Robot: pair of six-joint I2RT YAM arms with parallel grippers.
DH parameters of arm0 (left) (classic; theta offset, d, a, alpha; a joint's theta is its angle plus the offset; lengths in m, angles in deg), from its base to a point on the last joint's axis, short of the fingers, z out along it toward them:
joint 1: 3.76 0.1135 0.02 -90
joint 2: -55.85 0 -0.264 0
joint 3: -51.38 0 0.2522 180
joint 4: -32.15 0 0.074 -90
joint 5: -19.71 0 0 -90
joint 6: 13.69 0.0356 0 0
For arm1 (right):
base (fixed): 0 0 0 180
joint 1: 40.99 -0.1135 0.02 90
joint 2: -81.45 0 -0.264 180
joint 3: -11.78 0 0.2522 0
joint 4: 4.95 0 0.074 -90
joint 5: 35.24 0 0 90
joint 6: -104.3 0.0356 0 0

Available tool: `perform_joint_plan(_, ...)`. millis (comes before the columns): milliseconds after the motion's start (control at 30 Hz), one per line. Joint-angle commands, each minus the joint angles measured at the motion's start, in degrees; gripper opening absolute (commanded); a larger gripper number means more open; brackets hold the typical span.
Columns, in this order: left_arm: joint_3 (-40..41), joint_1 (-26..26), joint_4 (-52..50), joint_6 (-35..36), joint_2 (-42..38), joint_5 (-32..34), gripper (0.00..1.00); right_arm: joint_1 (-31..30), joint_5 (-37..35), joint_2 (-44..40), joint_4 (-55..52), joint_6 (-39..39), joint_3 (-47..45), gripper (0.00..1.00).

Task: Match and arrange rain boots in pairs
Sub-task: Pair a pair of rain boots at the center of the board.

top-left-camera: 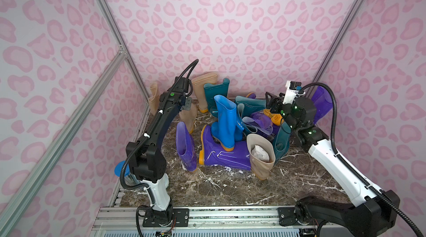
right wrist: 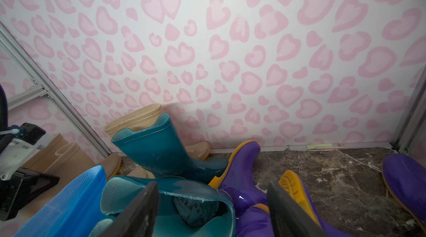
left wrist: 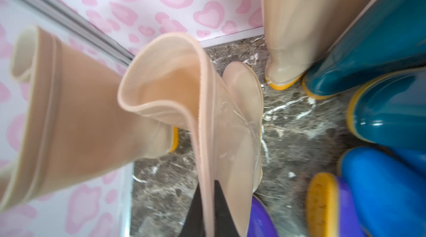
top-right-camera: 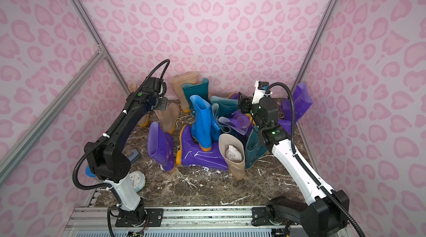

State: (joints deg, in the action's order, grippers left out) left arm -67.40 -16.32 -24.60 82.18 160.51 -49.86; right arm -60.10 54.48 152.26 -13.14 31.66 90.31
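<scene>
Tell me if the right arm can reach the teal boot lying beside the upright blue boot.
Probably yes: the right gripper is open just over the teal boot at its mouth, and nothing covers that rim, though the blue boot crowds one side.

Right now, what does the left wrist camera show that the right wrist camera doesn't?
Only the left wrist view shows the left gripper shut on the pinched beige boot, gripping its folded cuff. Only the right wrist view shows the right gripper open over a lying teal boot with crumpled paper inside. Both show the upright teal boot by the back wall, the rear beige boot next to it, and the marble tabletop.
</scene>
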Motion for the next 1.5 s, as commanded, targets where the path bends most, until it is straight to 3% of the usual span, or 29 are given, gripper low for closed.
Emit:
perform_joint_plan(0, 0.8, 1.2, 12.1, 7.4, -1.2, 4.1, 0.02, 0.3, 1.3, 1.1, 1.7, 0.1, 0.7, 0.75)
perform_joint_plan(567, -10.0, 8.1, 11.3, 2.4, 7.4, 4.7, 0.02, 0.3, 3.4, 3.9, 0.7, 1.4, 1.4, 0.73)
perform_joint_plan(800, -17.8, 9.9, 4.9, -1.8, 12.9, 7.2, 0.02, 0.3, 2.5, 5.6, -0.6, 0.5, 3.6, 0.72)
perform_joint_plan(1467, -13.3, 10.4, 2.0, -7.4, 12.5, 4.7, 0.05, 0.3, 3.7, 5.7, -0.7, 1.4, 2.6, 0.72)
